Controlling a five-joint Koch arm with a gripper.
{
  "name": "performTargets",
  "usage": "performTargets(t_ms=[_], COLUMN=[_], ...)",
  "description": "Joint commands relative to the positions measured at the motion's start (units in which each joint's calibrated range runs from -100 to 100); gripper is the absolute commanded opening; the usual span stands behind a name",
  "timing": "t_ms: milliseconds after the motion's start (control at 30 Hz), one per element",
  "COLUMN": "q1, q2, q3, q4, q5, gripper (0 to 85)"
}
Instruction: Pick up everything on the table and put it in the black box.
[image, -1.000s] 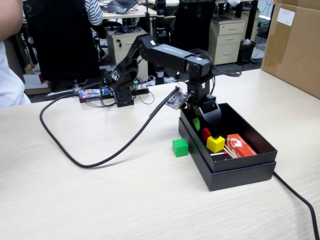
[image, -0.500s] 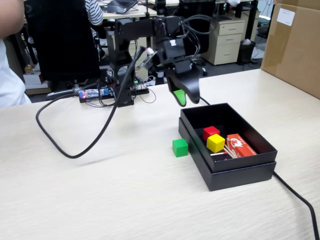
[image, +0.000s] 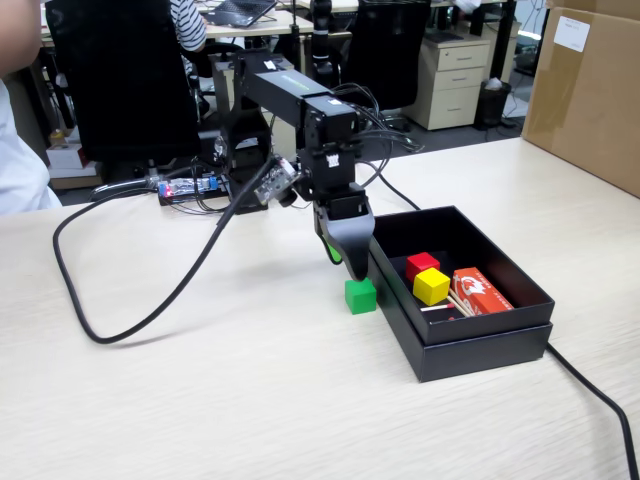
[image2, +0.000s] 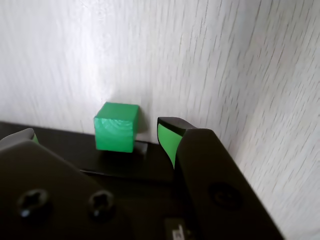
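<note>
Approach step: I have the gripper (image: 343, 258) poised just above the green cube (image: 360, 295), the last of the three cubes left on the table (image: 200, 400). From the wrist view the jaws stand released, spread wider than the cube, with one green-padded fingertip (image2: 166, 139) beside the cube's right and the other jaw's tip just showing at the left edge. The cube sits on the pale wood-grain surface just beside the outer wall of the black box (image: 480, 345), near its left long side in the fixed view; whether it touches the wall I cannot tell. The red cube (image: 421, 265) and yellow cube (image: 431, 286) already lie inside the box, next to a red-and-white packet (image: 480, 291). My next move, as I judge it, calls for lowering straight down so the jaws straddle the cube without catching the box wall, then closing. The green cube is small, plain, glossy, with crisp edges, resting flat and upright.
</note>
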Motion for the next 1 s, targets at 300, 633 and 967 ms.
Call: performTargets(t_ms=[300,633,967], q1=[1.32,1.42,1.32], q2=[10.92,17.0,14.25], q3=[8.7,10.33,10.06], q4=[0.07,-0.01,-0.01], q5=[0.49,0.49,1.12], gripper=[48.1,40.2,5.1])
